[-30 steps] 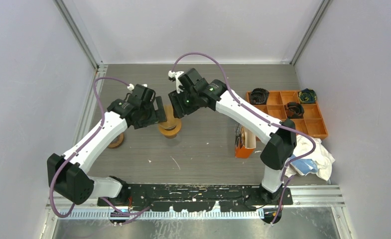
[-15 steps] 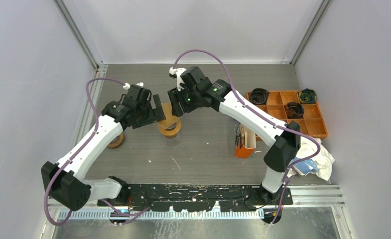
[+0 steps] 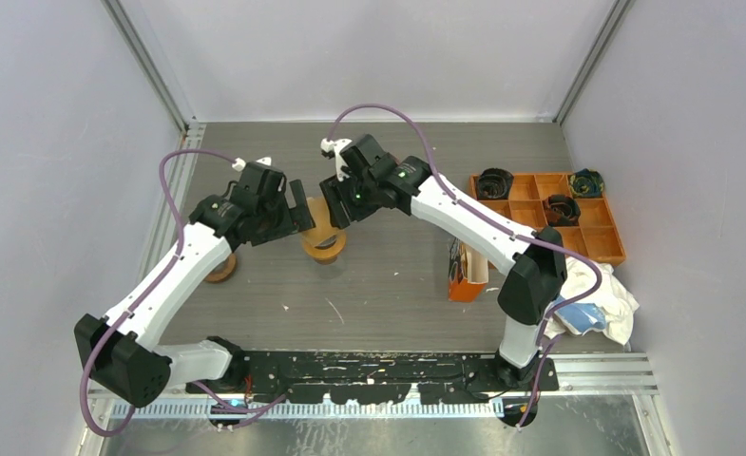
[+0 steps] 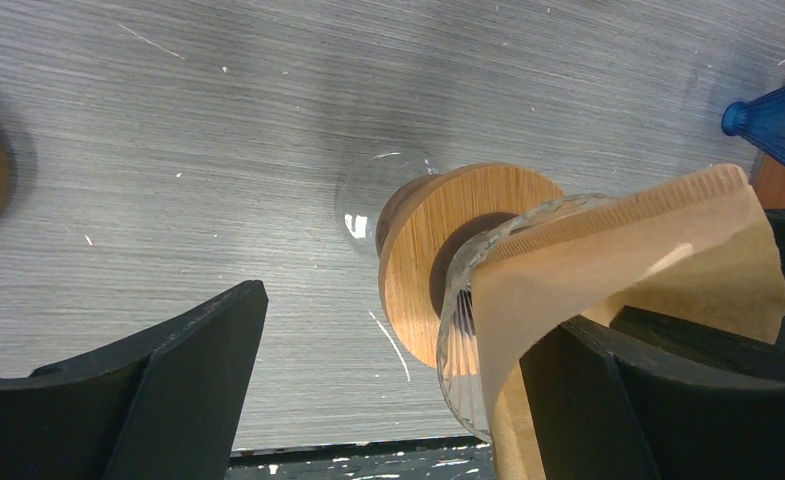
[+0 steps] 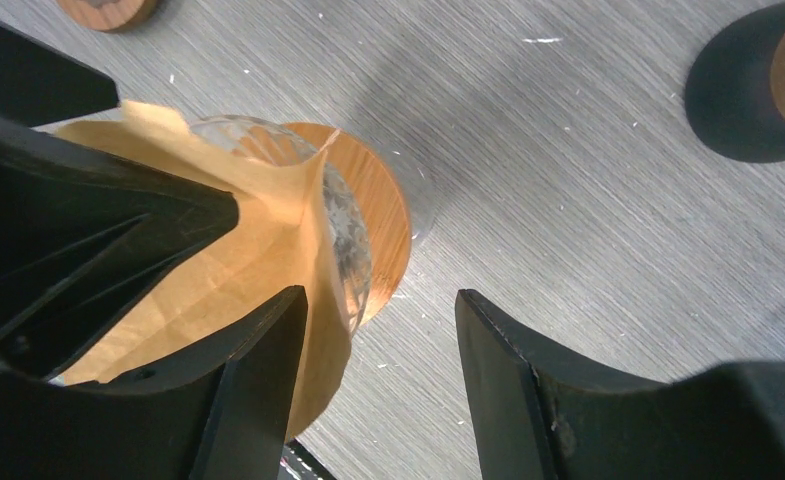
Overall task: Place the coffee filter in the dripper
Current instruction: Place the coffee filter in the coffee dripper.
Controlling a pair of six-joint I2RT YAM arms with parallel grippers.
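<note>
The glass dripper (image 3: 323,237) stands on its round wooden base mid-table. The brown paper filter (image 4: 628,250) sits in its mouth, its edge standing above the glass rim (image 4: 460,300). My left gripper (image 3: 296,211) is open; in the left wrist view (image 4: 388,400) one finger (image 4: 588,400) rests against the filter and the other is well clear on the left. My right gripper (image 3: 334,201) is open too; in the right wrist view (image 5: 383,385) one finger (image 5: 258,390) lies against the filter (image 5: 238,250) and the other hangs beside the dripper (image 5: 348,235).
An orange compartment tray (image 3: 602,249) with dark drippers sits at the right. An orange filter packet (image 3: 462,271) stands right of centre. A white cloth (image 3: 602,304) lies at the near right. A wooden disc (image 3: 221,271) lies left of the dripper.
The left arm has risen a little and its gripper has eased slightly off the dripper. The right gripper has shifted only slightly. The filter stays in the dripper.
</note>
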